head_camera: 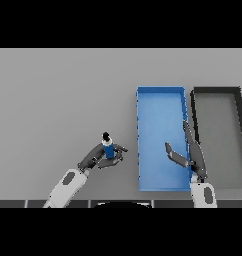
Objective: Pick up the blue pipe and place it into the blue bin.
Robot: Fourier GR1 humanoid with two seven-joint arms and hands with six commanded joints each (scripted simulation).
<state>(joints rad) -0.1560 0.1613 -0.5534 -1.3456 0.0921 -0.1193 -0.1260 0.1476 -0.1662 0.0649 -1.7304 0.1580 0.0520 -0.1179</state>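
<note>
A small blue pipe (108, 147) with a dark cap stands upright on the grey table, left of the blue bin (159, 92). My left hand (99, 158) is right at the pipe, its fingers and thumb curled round the pipe's lower part. Over the blue bin's right side my right hand (192, 150) hovers with straight fingers and the thumb spread out to the left, holding nothing. The bin's inside shows nothing but its blue floor.
A dark grey bin (240, 125) stands directly right of the blue bin, their long sides nearly touching. The grey table stretches wide to the left and toward the back.
</note>
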